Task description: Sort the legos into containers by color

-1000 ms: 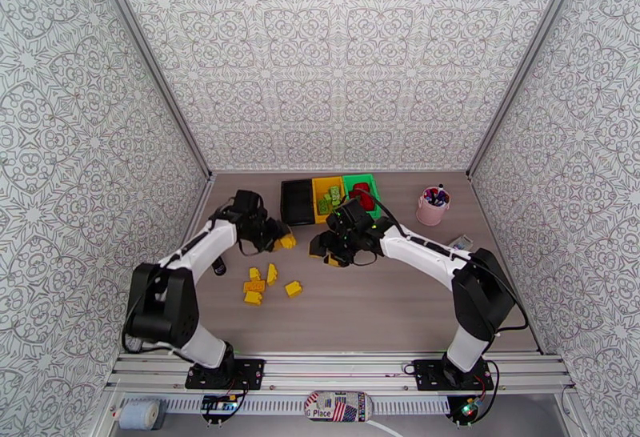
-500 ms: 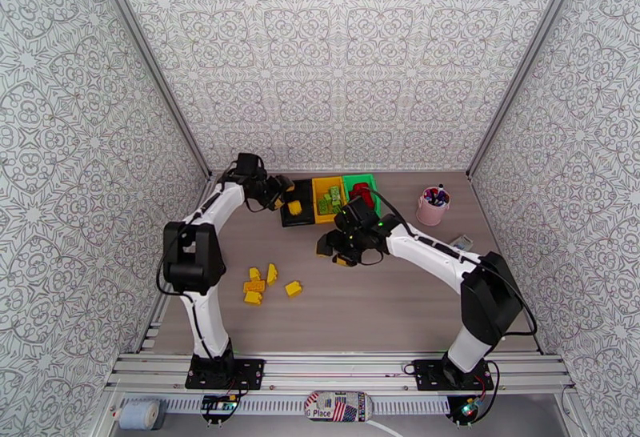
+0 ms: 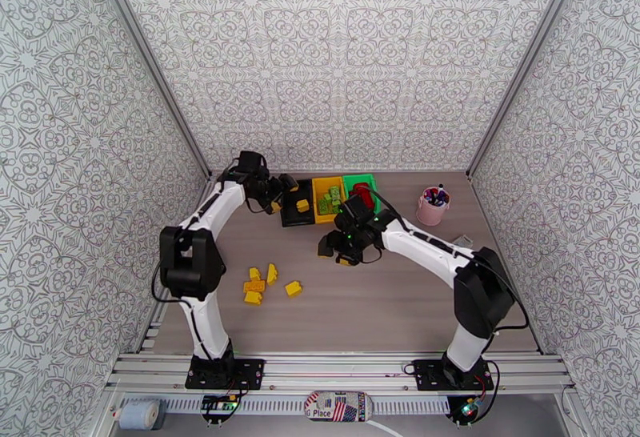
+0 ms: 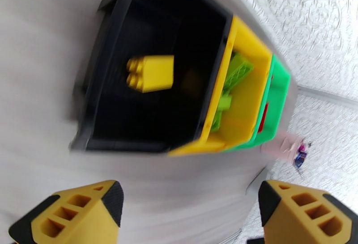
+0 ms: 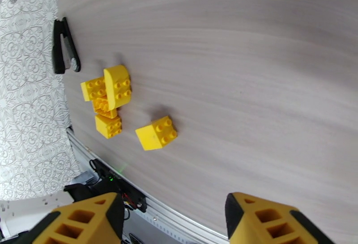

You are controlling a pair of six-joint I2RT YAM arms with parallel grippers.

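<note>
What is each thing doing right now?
left gripper, jaws open, empty
right gripper, jaws open, empty
black bin, holds one yellow brick
yellow bin, holds green bricks
green bin, holds red bricks
loose yellow bricks, lying on the table
pink cup, upright, pens inside

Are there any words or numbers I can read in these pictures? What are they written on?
"G Place": on the stars-and-stripes pouch lying by the rail at the near edge; more letters before it may be hidden.
Pens in the pink cup: any print is too small to read.
Yellow legos on the table: no writing can be read on them.
</note>
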